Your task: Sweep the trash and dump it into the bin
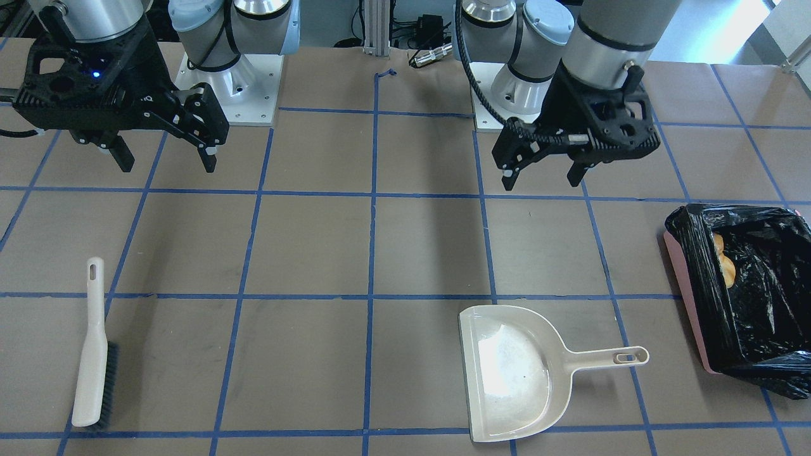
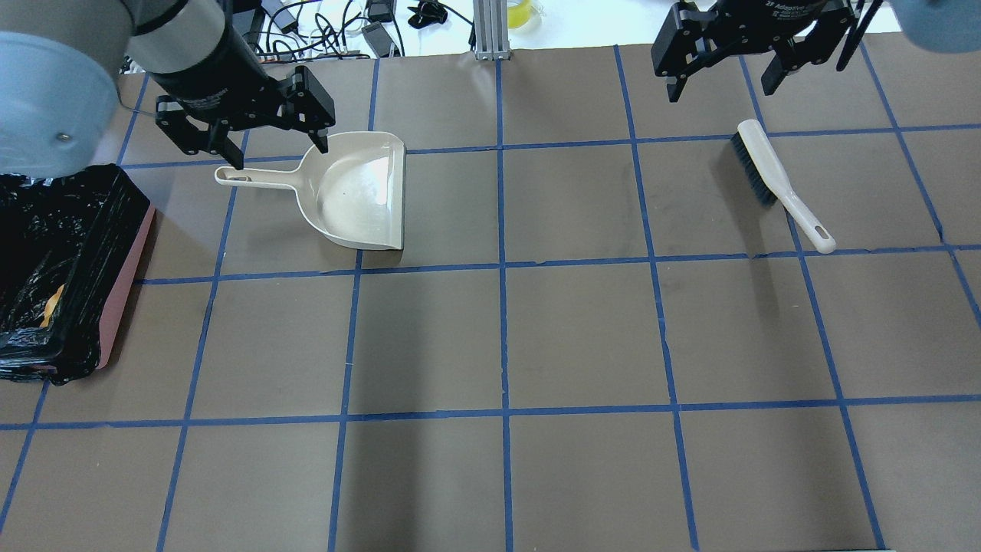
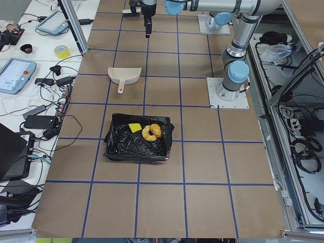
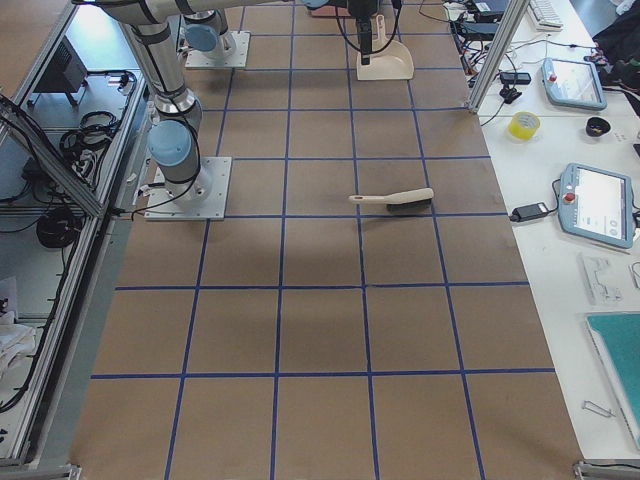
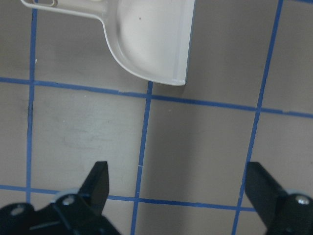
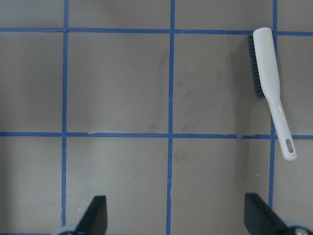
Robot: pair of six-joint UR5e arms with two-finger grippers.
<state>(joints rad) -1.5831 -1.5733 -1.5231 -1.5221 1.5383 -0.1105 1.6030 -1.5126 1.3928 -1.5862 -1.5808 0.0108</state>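
Note:
The trash lies inside the bin point(image 3: 115, 147), a pink container point(image 1: 687, 297) lined with a black bag. In the exterior left view I see the yellow sponge point(image 3: 134, 127), the pale crescent point(image 3: 147, 133) and the golden-brown lump point(image 3: 157, 130). The beige dustpan point(image 2: 360, 188) lies empty on the table. My left gripper point(image 2: 277, 153) is open and empty, raised above the table near the dustpan; it also shows in the front view point(image 1: 540, 180). My right gripper point(image 2: 722, 90) is open and empty, raised above the table near the brush point(image 2: 774, 180).
The brush point(image 1: 95, 354) lies flat on the table, bristles sideways. The dustpan point(image 1: 513, 373) lies between the brush and the bin. The brown table is marked with a blue tape grid. Cables and an aluminium post point(image 2: 490, 27) stand at the far edge.

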